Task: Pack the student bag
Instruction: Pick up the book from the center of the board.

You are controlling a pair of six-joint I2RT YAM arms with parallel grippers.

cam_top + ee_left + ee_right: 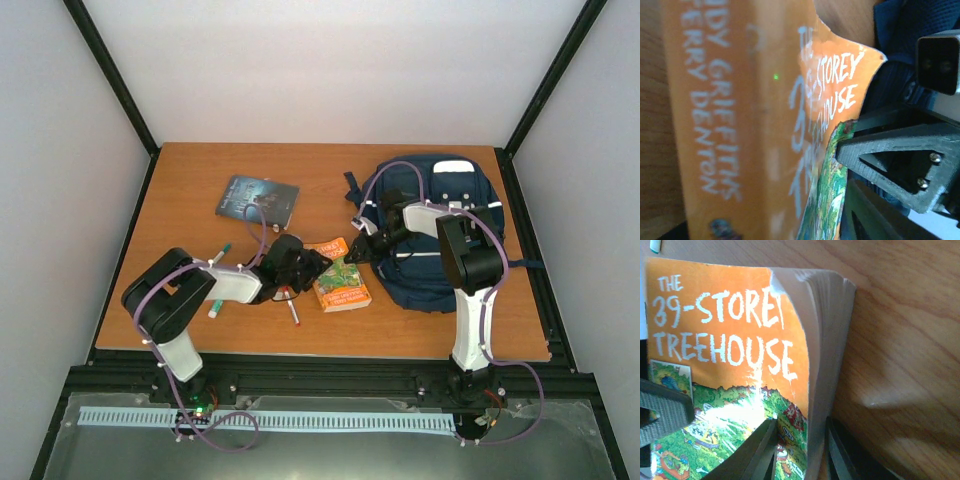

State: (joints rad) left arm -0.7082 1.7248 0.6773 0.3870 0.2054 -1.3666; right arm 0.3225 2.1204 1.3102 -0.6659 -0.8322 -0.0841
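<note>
The student bag (440, 262), a navy backpack, lies at the right of the table; its blue fabric also shows in the left wrist view (897, 30). An orange paperback, "The 39-Storey Treehouse" (342, 285), lies just left of it. My left gripper (308, 265) is closed over the book's spine side (740, 100), one finger on the cover and one under it. My right gripper (358, 248) is open around the book's page edge (832, 340), with one finger (755, 450) on the cover and the other behind the pages. The left gripper's grey finger (660, 410) rests on the cover.
A dark-covered book (257, 198) lies at the back centre-left. A green-capped marker (222, 250), a second marker (213, 306) and a red-tipped pen (293, 311) lie near the left arm. The table's front edge (320, 352) runs just before the arm bases.
</note>
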